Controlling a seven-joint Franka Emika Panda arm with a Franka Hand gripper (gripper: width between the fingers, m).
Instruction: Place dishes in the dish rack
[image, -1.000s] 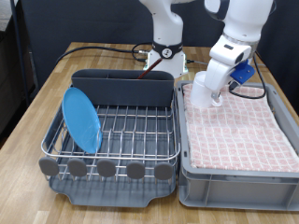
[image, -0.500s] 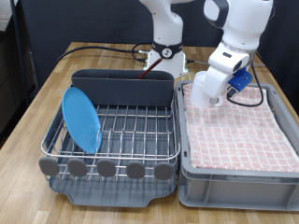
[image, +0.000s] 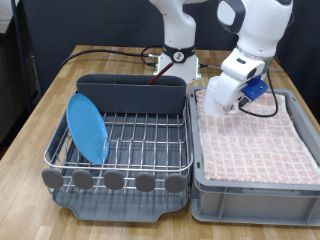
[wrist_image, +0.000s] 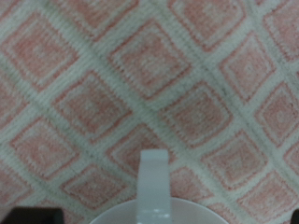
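At the far-left corner of the grey crate (image: 300, 190), seen in the exterior view, we find the gripper (image: 222, 104) hanging just above the pink-checked cloth (image: 255, 140) with a white mug (image: 217, 99) at its tip. In the wrist view, the mug (wrist_image: 154, 207) shows as a pale rim with its handle standing out over the cloth (wrist_image: 112, 84); only the dark tips of the fingers appear there, so we cannot tell how far the hand is closed or whether it truly grips the mug. We judge the mug to be rigid, glazed and therefore slippery, moderately light, and breakable if dropped; the rim wall or the handle offers the firmest hold. Its opening appears to face the cloth, so its axis runs roughly along the tilted fingers, though the exterior view is too small to confirm this. In the dish rack (image: 150, 135), the light-blue plate (image: 87, 127) already stands on edge near the left edge, leaning slightly, its flat face turned toward the rack's middle. We see no spoon.
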